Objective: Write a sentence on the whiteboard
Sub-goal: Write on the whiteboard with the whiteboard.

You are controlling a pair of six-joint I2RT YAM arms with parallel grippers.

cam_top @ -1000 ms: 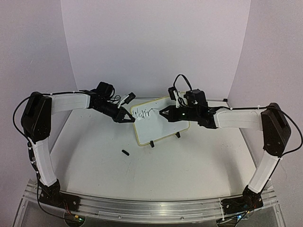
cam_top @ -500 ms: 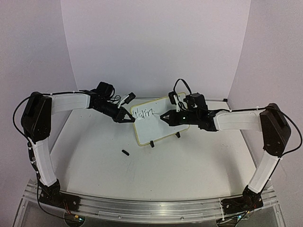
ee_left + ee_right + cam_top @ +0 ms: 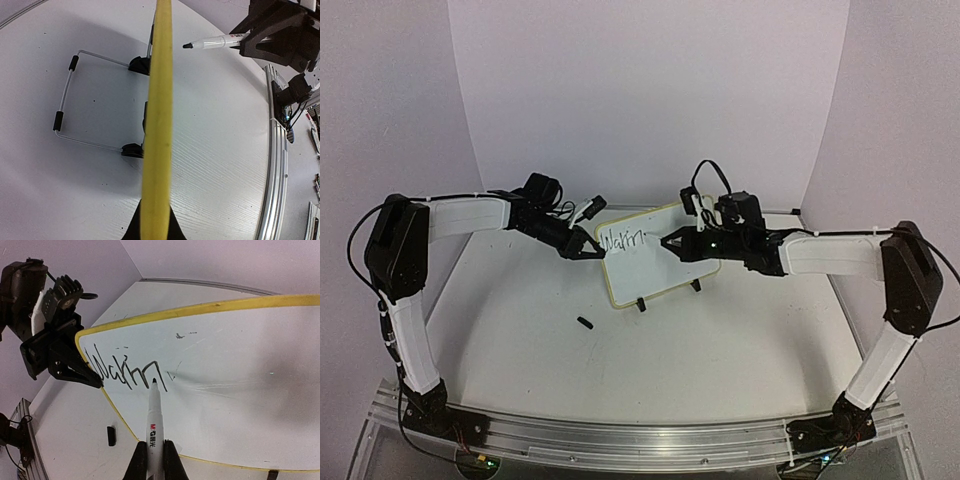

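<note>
Toward the back of the table (image 3: 720, 340), the whiteboard (image 3: 655, 275) stands tilted on its wire stand (image 3: 65, 100) and two black clip feet (image 3: 140, 65), between my two arms. My left gripper (image 3: 598, 252) is clenched on the pale yellow rim at the board's left edge; from that wrist I see the rim edge-on, running up from between my fingers (image 3: 131, 229). My right gripper (image 3: 672, 243) is clamped around the barrel of a white marker (image 3: 154, 420), held out lengthwise with its black tip pointing at the board's face. The sentence (image 3: 125, 372) so far is one black scrawled word near the upper left corner, reading roughly "Warm". The marker's tip hangs just off the surface, in front of the word's last letter. Faint smudges streak the white surface to the right of the word. A small black cap (image 3: 585, 322) lies on the table in front of the board's left corner, apart from both grippers.
</note>
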